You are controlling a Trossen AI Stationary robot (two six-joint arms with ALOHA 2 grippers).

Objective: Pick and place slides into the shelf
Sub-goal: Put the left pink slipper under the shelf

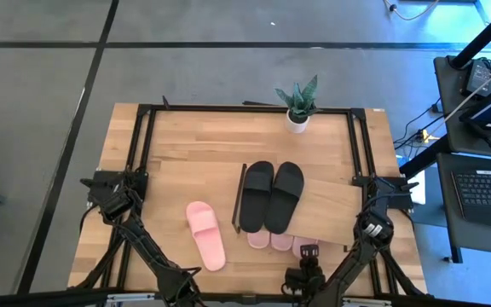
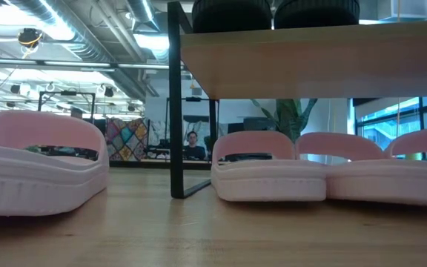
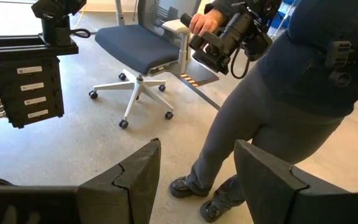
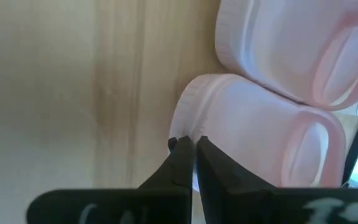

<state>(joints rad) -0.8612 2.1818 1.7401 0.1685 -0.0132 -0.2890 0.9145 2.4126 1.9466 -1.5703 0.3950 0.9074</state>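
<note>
The shelf (image 1: 331, 200) stands mid-table, with the black pair of slides (image 1: 271, 196) on its top board (image 2: 310, 63). Three pink slides (image 1: 281, 241) lie side by side on the table under the board, their heels toward the near edge. One more pink slide (image 1: 205, 234) lies alone to the shelf's left (image 2: 35, 163). My right gripper (image 1: 308, 252) is shut at the heel of the rightmost pink slide (image 4: 260, 137). My left gripper (image 3: 197, 152) is open with nothing between its fingers, and points off the table into the room. My right gripper's shut fingertips (image 4: 182, 149) rest against the heel-end rim (image 4: 188, 121) of the pink slide. They slant down at it from the table's near side. Nothing shows between the fingers. The slide lies flat on the table, sole down, beside its neighbour (image 4: 291, 56).
A potted plant (image 1: 297, 102) stands at the table's far edge. The shelf's dark leg (image 2: 175, 111) stands between the lone slide and the others. A person (image 3: 291, 93) holding a camera stands on the floor, near an office chair (image 3: 142, 56).
</note>
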